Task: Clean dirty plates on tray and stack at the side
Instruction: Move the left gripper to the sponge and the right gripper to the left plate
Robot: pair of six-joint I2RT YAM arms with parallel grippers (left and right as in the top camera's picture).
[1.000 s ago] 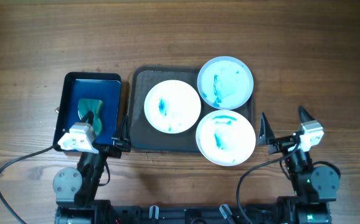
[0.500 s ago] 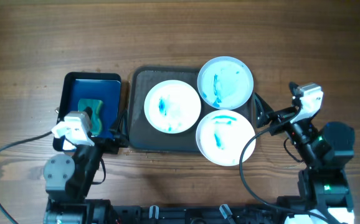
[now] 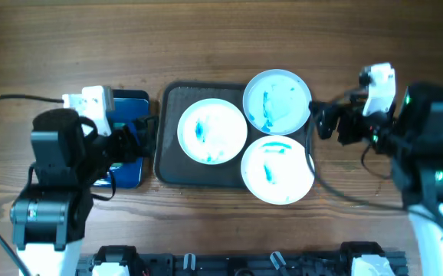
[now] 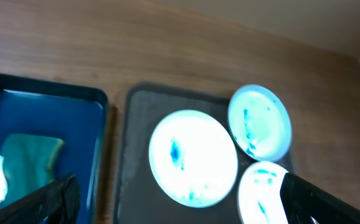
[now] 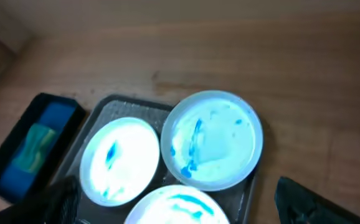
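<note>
Wooden table point(image 3: 221, 31), plain brown planks, nothing fancy. Far left is a small blue tray point(image 3: 129, 98) with what looks like a yellow-green sponge point(image 4: 30, 155) lying in it. The left gripper point(image 3: 143, 139) hangs over that tray's right side, fingers spread wide and holding nothing.

Just beside it comes the big dark grey tray point(image 3: 172, 100) with all three plates on it. The left plate point(image 3: 211, 131) is white with a small blue smear and takes up the left half. The other two share the right half: the bluish plate point(image 3: 277, 101) at the back, and the front plate point(image 3: 277, 169) with its near edge hanging past the rim. They're touching or nearly so, can't tell which.

Right of that, the right gripper point(image 3: 323, 123) sits close to the bluish plate's edge, jaws wide apart too, empty.

Progress-wise I'd say basically zero: every plate has its smears, nothing looks wiped, and there's no stack at the side yet. The sponge isn't in either gripper, so grabbing it is probably the first job
</note>
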